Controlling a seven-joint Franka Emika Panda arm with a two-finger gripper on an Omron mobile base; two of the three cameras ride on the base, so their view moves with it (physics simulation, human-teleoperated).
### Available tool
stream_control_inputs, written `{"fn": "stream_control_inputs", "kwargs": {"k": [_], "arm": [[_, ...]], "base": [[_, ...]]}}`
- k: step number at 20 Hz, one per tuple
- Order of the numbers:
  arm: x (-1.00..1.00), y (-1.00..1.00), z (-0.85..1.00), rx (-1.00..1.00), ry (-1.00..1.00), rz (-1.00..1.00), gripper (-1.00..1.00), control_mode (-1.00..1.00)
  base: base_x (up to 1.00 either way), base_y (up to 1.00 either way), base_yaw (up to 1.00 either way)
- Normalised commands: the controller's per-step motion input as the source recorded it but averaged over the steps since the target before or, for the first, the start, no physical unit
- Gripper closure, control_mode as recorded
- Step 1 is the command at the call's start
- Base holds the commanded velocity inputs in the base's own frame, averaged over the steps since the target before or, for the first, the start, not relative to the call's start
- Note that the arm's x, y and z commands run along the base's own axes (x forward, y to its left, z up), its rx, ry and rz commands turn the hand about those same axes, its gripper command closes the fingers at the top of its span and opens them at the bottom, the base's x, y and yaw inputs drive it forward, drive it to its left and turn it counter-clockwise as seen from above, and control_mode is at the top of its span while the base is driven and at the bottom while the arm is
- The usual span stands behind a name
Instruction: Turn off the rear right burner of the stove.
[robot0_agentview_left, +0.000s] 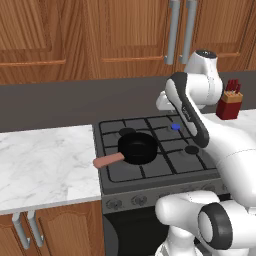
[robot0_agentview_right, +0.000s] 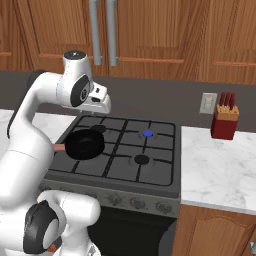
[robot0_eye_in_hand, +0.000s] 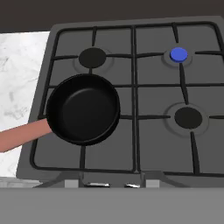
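stove: you've got the stove (robot0_agentview_left: 150, 150) set into the counter run, marble counter (robot0_agentview_left: 45, 160) on both sides, its top taking up most of the hand view.
rear right burner: the rear right burner (robot0_eye_in_hand: 178, 54) shows bright blue under the grate, near the stove's back right corner. also seen at (robot0_agentview_left: 175, 127) and (robot0_agentview_right: 147, 133). blue reads as lit, so the task looks not done yet.
other burners: plain black discs at rear left and front right, so off by the look of them.
pan: black pan (robot0_eye_in_hand: 83, 108) sits on the front left grate, pinkish handle sticking out over the stove's left edge onto the counter. it's well apart from the blue burner, shouldn't matter to you.
knobs: row of knobs (robot0_agentview_right: 135, 202) along the front panel, below the front edge. that's where you need to go, not the burner itself. which knob drives rear right i can't tell from here.
gripper: gripper (robot0_agentview_right: 100, 102) hangs high above the front middle part of the stove, looking down at the top. likely a survey pose before dropping to the front panel.
fingers: holding nothing, touching nothing. how far apart the fingers are you cannot tell, the tips are too unclear at the bottom of the hand view.
knife block: red knife block (robot0_agentview_right: 224, 122) on the right counter near the back wall, out of the way.
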Motion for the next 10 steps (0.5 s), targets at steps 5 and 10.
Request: {"fn": "stream_control_inputs", "kwargs": {"k": [5, 10], "arm": [[-0.09, 0.00, 0.00, 0.00, 0.00, 0.00, -1.00, -1.00], [-0.27, 0.00, -0.05, 0.00, 0.00, 0.00, -1.00, -1.00]], "base": [[0.00, 0.00, 0.00], [0.00, 0.00, 0.00]]}}
